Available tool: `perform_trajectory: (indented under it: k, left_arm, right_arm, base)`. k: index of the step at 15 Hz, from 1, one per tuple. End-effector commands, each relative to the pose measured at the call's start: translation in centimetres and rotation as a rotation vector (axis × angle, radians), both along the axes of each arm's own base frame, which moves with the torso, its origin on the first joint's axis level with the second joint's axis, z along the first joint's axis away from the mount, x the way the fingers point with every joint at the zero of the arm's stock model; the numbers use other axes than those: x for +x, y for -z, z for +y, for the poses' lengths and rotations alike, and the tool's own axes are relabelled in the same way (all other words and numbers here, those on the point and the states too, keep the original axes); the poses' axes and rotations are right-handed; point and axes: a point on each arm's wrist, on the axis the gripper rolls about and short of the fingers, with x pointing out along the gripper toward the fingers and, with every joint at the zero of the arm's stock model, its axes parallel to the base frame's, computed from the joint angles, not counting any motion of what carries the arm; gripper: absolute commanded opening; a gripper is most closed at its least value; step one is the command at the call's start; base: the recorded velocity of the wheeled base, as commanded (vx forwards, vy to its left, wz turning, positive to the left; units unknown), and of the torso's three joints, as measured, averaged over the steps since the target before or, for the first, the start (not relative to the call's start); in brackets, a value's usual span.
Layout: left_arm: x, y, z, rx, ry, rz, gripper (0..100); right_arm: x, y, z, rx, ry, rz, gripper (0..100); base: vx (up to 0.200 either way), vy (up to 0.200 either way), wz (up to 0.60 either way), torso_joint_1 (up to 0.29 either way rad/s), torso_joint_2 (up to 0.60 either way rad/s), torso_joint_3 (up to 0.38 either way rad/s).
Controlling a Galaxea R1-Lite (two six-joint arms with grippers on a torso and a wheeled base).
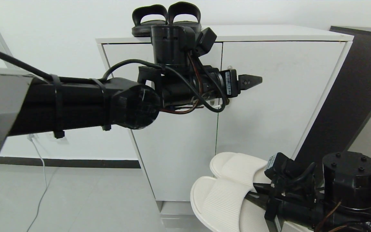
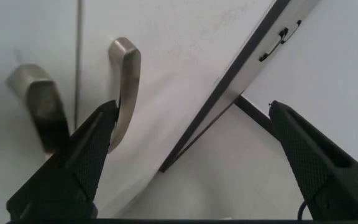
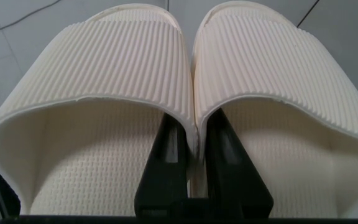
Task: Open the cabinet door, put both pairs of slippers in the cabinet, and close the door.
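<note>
From the head camera, the white cabinet has both doors shut. A pair of black slippers sits on its top. The left arm is stretched out flat across the doors. Its left pincer points sideways, near the line where the two doors meet. Low on the right, the right pincer carries a pair of white slippers in the air in front of the cabinet.

From the left wrist camera, the left pincer is wide open with nothing in it. One finger is right beside a curved metal handle. A second handle is on the other side of the door gap. The job now looks like opening a door. To do it well, the pincer should slide until the handle sits between both fingers. Then it should squeeze and pull in a curve, the way the door swings.

From the right wrist camera, the right pincer is squeezed tight on the two inner sides of the white slippers, so they sit side by side. This arm should hold them out of the door's way.
</note>
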Motion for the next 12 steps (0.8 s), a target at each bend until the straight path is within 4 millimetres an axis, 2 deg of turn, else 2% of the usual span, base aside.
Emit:
perform_trajectory:
  k: [1, 4, 5, 7, 12]
  left_arm:
    - [0.6, 0.4, -0.4, 0.001, -0.001, 0.004, 100]
    - [0.7, 0.2, -0.5, -0.004, -0.001, 0.003, 100]
    - [0.5, 0.1, -0.4, -0.006, -0.002, 0.009, 0]
    - [0.3, 0.1, -0.2, -0.005, -0.002, 0.013, 0]
    - [-2.3, -0.5, 1.5, 0.009, 0.007, 0.021, 0]
  right_arm:
    - [0.0, 0.1, 0.0, -0.002, 0.0, 0.001, 0]
    - [-0.2, 0.3, -0.2, -0.009, -0.001, 0.011, 0]
    - [-0.2, 0.3, -0.2, -0.009, -0.006, 0.011, 0]
    - [-0.3, 0.4, -0.3, -0.009, -0.007, 0.014, 0]
    - [-1.2, 0.5, -0.8, -0.001, -0.098, 0.032, 0]
  base:
    - [0.0, 0.0, 0.0, 0.0, 0.0, 0.0]
    - [0.0, 0.0, 0.0, 0.0, 0.0, 0.0]
    - [0.0, 0.0, 0.0, 0.0, 0.0, 0.0]
    - [0.0, 0.0, 0.0, 0.0, 0.0, 0.0]
    - [0.0, 0.0, 0.0, 0.0, 0.0, 0.0]
